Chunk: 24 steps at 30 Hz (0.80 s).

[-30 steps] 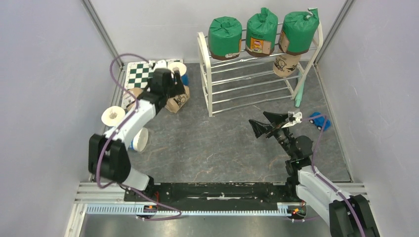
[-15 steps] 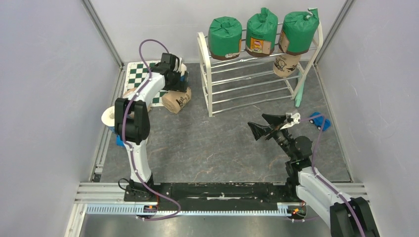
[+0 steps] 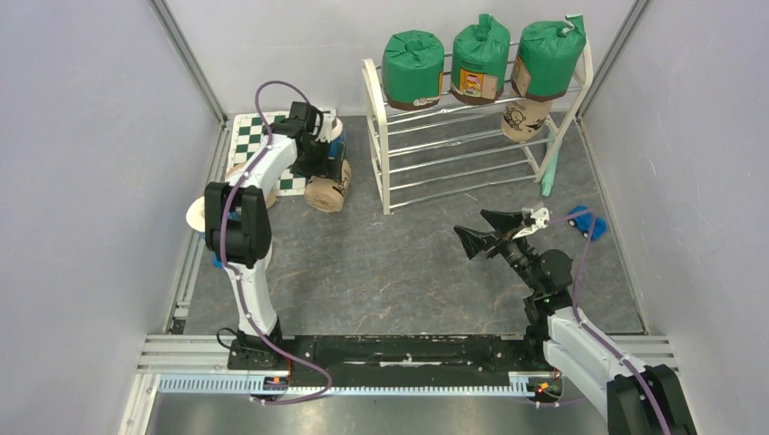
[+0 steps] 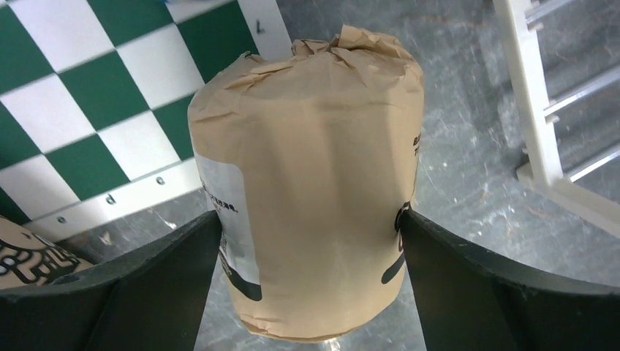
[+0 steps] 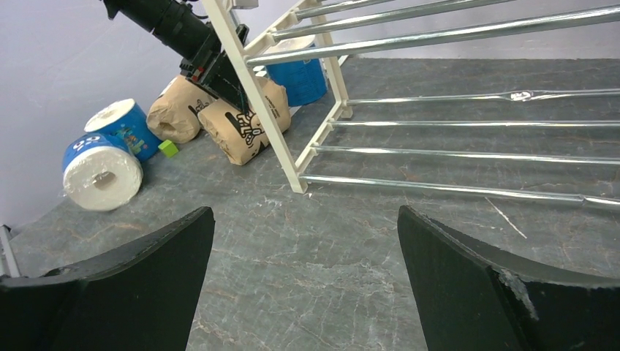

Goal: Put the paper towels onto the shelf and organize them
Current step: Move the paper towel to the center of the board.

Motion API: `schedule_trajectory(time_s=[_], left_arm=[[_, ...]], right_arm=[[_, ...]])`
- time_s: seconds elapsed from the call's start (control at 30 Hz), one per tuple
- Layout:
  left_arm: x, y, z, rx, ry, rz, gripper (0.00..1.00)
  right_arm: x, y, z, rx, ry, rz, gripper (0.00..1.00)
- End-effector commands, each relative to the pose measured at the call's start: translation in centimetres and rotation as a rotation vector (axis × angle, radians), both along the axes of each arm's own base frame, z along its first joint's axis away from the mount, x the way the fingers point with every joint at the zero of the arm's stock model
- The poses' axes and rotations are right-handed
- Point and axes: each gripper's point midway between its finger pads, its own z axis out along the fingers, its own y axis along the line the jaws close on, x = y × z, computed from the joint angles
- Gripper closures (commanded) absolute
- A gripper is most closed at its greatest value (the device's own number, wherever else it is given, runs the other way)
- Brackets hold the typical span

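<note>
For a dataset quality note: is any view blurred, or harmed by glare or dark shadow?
Top external view: sharp and evenly lit, the shelf clear. Left wrist view: the tan roll is sharp; the left gripper looks nearly black. Right wrist view: small highlights on the chrome rods, no blur.

The left arm stretches to the table's far-left corner, left gripper (image 3: 319, 156) tilted down, jaws spread wide. The right arm stays bent, right of centre, with right gripper (image 3: 479, 230) spread wide too.
</note>
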Motion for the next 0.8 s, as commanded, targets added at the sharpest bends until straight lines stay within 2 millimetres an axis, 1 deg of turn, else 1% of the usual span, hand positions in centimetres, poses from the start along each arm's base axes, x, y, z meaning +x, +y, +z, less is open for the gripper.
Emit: schedule_trajectory(time_s=[0.0, 0.1, 0.2, 0.33, 0.4, 0.47, 0.5, 0.53, 0.6, 0.63, 0.67, 0.73, 0.77], left_arm=[[-4.3, -1.8, 1.1, -0.091, 0.104, -0.054, 0.08], [-4.9, -1.9, 1.4, -0.103, 0.109, -0.045, 0.22], [-6.0, -2.1, 1.6, -0.126, 0.114, -0.043, 0.33], [-8.0, -2.8, 2.4, -0.205, 0.097, -0.004, 0.35], [-9.0, -2.9, 3.0, -0.228, 0.083, 0.015, 0.35], [-10.1, -3.1, 4.0, -0.265, 0.045, 0.025, 0.35], [-10.6, -3.1, 4.3, -0.283, 0.025, 0.031, 0.35], [-11.2, -3.3, 5.4, -0.309, -0.017, 0.032, 0.35], [-12.1, -3.4, 6.9, -0.356, -0.101, 0.039, 0.35], [-12.8, -3.4, 7.4, -0.38, -0.135, 0.044, 0.35], [-13.2, -3.4, 8.0, -0.406, -0.187, 0.052, 0.35], [-14.4, -3.4, 8.3, -0.446, -0.229, 0.071, 0.37], [-15.1, -3.4, 7.9, -0.457, -0.226, 0.084, 0.37]], right_arm=[[-0.6, 0.7, 0.6, -0.031, -0.04, 0.042, 0.02], [-0.9, 1.1, 0.7, -0.034, -0.045, 0.065, 0.02], [-1.3, 1.3, 0.8, -0.031, -0.049, 0.084, 0.02], [-1.7, 2.0, 1.0, -0.034, -0.053, 0.126, 0.02], [-2.1, 2.7, 1.2, -0.036, -0.049, 0.166, 0.02], [-2.4, 3.6, 1.1, -0.033, -0.026, 0.212, 0.02], [-2.7, 4.2, 1.0, -0.028, -0.011, 0.24, 0.02], [-2.9, 4.6, 1.0, -0.021, -0.002, 0.257, 0.02], [-3.5, 5.7, 1.1, -0.002, 0.012, 0.295, 0.02], [-3.7, 6.2, 1.3, 0.011, 0.013, 0.306, 0.02], [-4.1, 6.9, 1.6, 0.026, 0.012, 0.328, 0.02], [-4.8, 8.2, 1.9, 0.044, 0.016, 0.368, 0.02], [-5.1, 8.8, 1.9, 0.049, 0.022, 0.385, 0.02]])
